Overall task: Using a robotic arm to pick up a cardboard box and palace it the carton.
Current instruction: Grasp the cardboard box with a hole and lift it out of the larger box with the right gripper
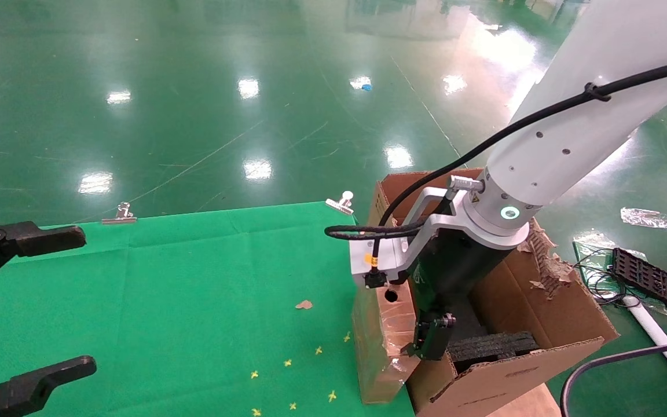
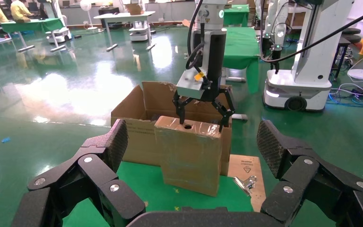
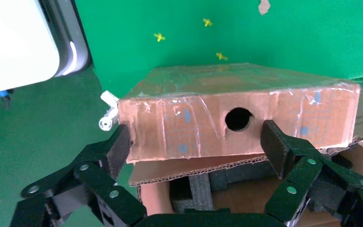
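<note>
The slim taped cardboard box (image 1: 381,341) stands on end at the green table's right edge, against the carton (image 1: 548,324). The round hole in its top edge faces up (image 3: 238,119). The white robotic arm (image 1: 565,133) reaches down over it. Its right gripper (image 3: 196,142) is open, with fingers (image 3: 274,142) spread along the box's top edge, which runs on past one finger. I cannot tell if they touch it. The left wrist view shows the same box (image 2: 189,156) and that gripper (image 2: 202,116). My left gripper (image 1: 81,301) is open and empty at the table's left.
Black foam blocks (image 3: 194,189) line the carton; its far flap is torn (image 1: 545,260). Binder clips (image 1: 340,202) (image 1: 118,215) hold the green cloth. A cardboard scrap (image 1: 304,304) and yellow marks lie on it. A black tray (image 1: 649,279) and cables lie on the floor at right.
</note>
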### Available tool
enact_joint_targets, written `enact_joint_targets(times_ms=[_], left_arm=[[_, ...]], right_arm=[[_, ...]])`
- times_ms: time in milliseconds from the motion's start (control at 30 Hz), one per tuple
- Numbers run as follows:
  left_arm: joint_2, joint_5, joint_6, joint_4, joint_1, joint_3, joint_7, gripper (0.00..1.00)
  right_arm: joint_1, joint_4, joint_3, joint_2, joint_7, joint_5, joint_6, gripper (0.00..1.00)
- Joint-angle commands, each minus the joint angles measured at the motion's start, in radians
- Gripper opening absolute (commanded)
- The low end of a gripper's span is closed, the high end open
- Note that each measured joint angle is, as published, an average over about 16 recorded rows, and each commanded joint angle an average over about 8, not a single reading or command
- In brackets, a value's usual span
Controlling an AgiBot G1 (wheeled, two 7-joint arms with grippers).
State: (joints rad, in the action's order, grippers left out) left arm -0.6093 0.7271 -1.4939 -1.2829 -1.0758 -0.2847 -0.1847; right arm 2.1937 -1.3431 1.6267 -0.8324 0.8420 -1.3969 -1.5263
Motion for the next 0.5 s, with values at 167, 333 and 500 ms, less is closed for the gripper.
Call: enact_joint_targets(times_ms=[167, 333, 500], left_arm=[[0.000, 0.000, 0.000, 0.000, 0.000, 0.000, 0.000, 1.00], [0.000, -0.001, 0.000, 0.000, 0.000, -0.001, 0.000, 1.00], [0.000, -0.001, 0.000, 0.000, 0.000, -0.001, 0.001, 1.00]], right_arm=[[0.037, 0.021, -0.002, 0.024, 0.094, 0.013, 0.008, 1.00], [0.060, 0.099, 0.015, 0.018, 0.325, -0.007, 0.003, 1.00], [0.035, 0.211, 0.023, -0.002, 0.521, 0.032, 0.003, 1.00]])
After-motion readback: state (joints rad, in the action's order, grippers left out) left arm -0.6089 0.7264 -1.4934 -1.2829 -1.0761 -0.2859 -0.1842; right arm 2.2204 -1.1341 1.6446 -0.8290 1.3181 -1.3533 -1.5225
